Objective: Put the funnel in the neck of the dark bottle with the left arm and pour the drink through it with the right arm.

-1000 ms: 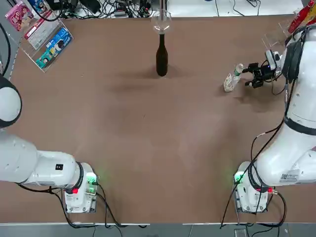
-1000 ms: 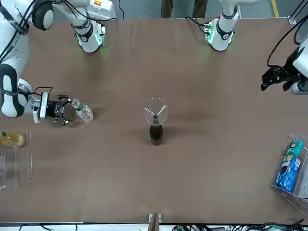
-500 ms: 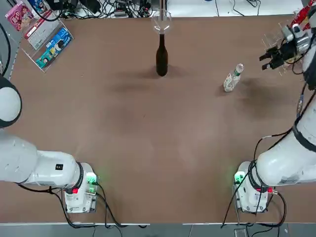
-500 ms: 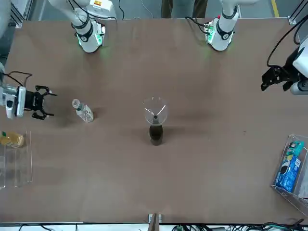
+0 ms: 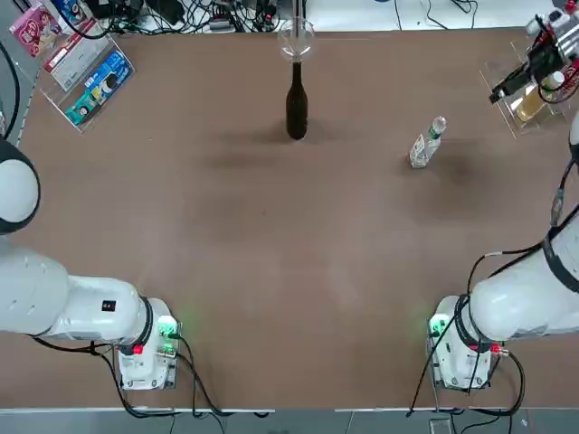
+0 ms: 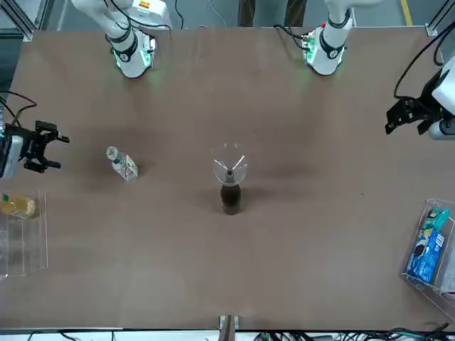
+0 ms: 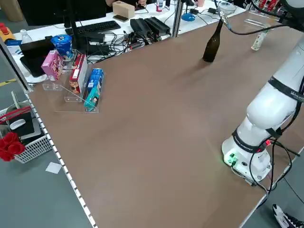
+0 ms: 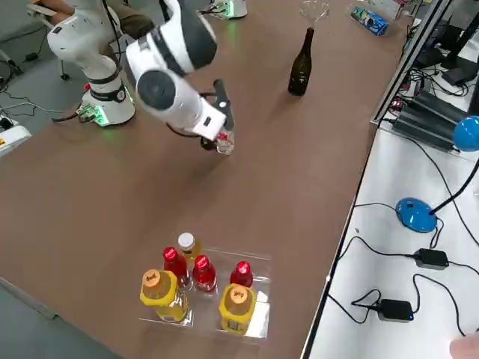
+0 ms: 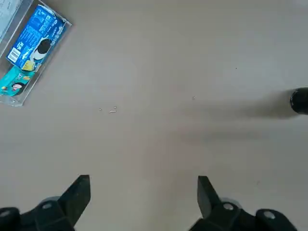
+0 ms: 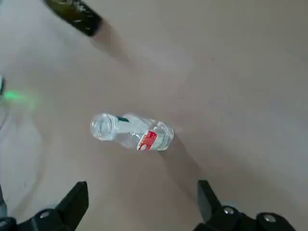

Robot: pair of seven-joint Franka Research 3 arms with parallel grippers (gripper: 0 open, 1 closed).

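Since the earlier frames, the right gripper [image 6: 64, 153] has drawn away from the small clear bottle [image 5: 427, 145] toward the bottle rack [image 8: 258, 321]. From left to right across the table: the left gripper [image 9: 144, 179] hangs by the table's left side, fingers spread, holding nothing. The dark bottle [image 5: 297, 108] stands upright and glossy near the far edge, the transparent, wide-rimmed funnel [image 5: 296, 41] in its neck. Well to its right stands the clear bottle, capless, its pale label marked red. Beyond it, near the rack, the right gripper is spread and empty.
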